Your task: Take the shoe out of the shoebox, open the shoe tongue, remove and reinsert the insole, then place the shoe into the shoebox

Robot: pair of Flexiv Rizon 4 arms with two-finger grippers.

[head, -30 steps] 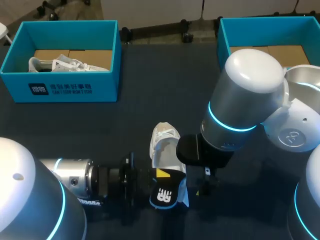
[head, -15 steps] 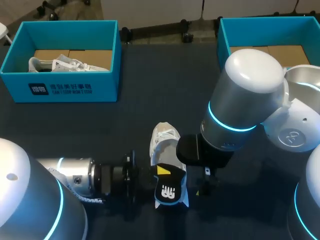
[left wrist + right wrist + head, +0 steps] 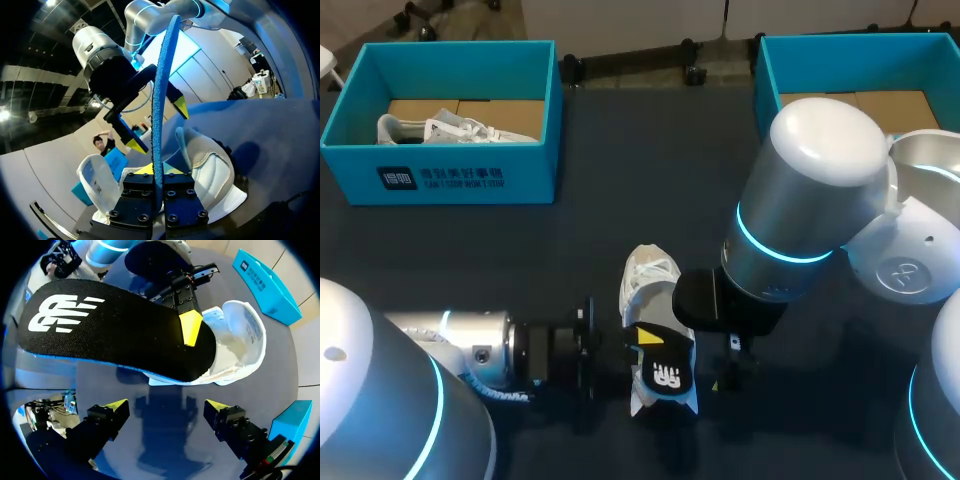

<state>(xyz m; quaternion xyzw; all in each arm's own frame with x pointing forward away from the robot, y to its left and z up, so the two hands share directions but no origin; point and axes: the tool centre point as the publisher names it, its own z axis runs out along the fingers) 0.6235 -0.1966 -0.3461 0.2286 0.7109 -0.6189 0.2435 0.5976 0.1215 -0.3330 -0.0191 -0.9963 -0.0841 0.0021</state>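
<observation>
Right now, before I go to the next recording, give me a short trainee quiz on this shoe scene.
1. True or false: the insole lies fully inside the shoe.
2. Which gripper is shut on the insole? A) left B) right C) neither
3. Fill in: the right gripper has its fingers ____.

Key: 1. False, it is held mostly outside the shoe. 2. A, the left gripper. 3. Open.

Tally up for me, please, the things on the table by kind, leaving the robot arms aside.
Blue boxes: 2
White shoes: 2, one in the left-hand box, one out on the table
Insole: 1
Total: 5
</observation>
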